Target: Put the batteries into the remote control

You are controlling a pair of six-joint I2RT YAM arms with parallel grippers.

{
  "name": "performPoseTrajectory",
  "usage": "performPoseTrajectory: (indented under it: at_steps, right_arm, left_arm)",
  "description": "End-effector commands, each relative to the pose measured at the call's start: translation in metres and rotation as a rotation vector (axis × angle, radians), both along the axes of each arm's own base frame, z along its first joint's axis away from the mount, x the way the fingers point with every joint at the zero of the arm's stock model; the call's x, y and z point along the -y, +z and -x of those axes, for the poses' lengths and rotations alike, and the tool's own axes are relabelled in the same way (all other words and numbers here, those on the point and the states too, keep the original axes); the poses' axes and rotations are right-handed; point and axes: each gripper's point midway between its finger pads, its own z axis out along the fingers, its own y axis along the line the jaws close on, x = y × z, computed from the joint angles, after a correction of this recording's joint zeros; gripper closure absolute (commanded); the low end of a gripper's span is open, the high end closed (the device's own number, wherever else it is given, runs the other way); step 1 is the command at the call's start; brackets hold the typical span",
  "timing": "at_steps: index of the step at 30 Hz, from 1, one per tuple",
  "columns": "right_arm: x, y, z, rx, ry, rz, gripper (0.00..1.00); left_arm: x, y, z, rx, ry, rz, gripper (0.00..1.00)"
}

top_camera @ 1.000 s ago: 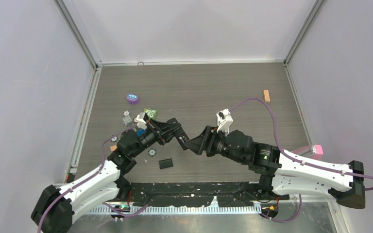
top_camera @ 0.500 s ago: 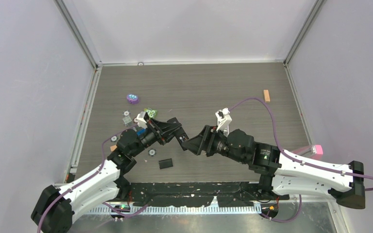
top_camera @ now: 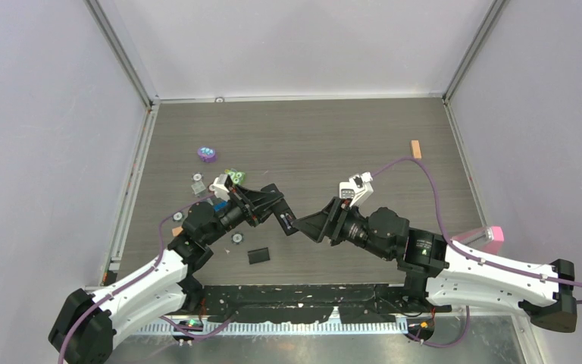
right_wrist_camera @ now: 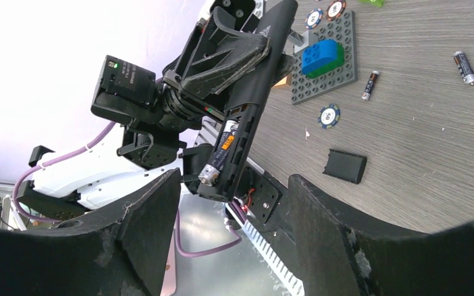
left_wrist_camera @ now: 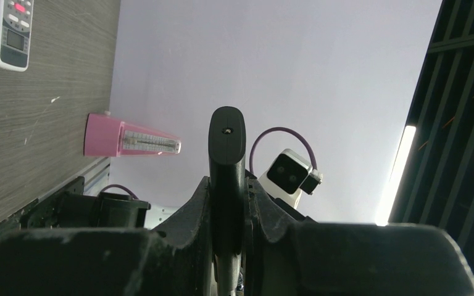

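Note:
My left gripper [top_camera: 270, 202] is shut on a black remote control [right_wrist_camera: 256, 86], held in the air with its open battery bay toward the right wrist camera. One battery [right_wrist_camera: 220, 155] sits in that bay. In the left wrist view the remote [left_wrist_camera: 226, 139] stands clamped between the jaws of the left gripper [left_wrist_camera: 228, 188]. My right gripper [top_camera: 305, 226] is open just right of the remote's lower end, its fingers [right_wrist_camera: 151, 216] holding nothing. Two loose batteries [right_wrist_camera: 370, 84] [right_wrist_camera: 465, 66] lie on the table. The black battery cover [right_wrist_camera: 345, 165] lies flat near them.
A grey baseplate [right_wrist_camera: 336, 77] carries a blue brick [right_wrist_camera: 324, 55], with poker chips [right_wrist_camera: 329, 115] around it. A white remote [left_wrist_camera: 6, 31] and a pink box [left_wrist_camera: 129, 137] lie to the right. An orange block [top_camera: 416, 149] and a purple toy [top_camera: 207, 155] sit further back.
The right arm has drawn back a little to the right, away from the remote's end. The left arm and remote have stayed still.

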Motion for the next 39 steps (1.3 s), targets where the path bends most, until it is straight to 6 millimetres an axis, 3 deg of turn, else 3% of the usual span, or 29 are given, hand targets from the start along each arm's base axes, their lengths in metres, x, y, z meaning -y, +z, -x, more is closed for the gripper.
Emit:
performPoseTrajectory:
  at_steps: [1, 25, 35, 39]
  right_arm:
    - [0.001, 0.013, -0.007, 0.008, -0.044, -0.062, 0.31]
    - [0.004, -0.008, -0.018, -0.006, -0.108, 0.013, 0.37]
    - [0.003, 0.016, -0.01, 0.049, -0.055, -0.042, 0.28]
    - [-0.004, 0.016, -0.004, 0.071, 0.0, -0.019, 0.27]
  left_arm:
    - [0.001, 0.029, 0.004, 0.074, -0.015, 0.046, 1.0]
    - [0.002, 0.033, 0.005, 0.083, -0.022, 0.047, 1.0]
    - [0.002, 0.027, 0.003, 0.066, -0.012, 0.034, 1.0]
    - [0.002, 0.028, 0.003, 0.069, -0.012, 0.038, 1.0]
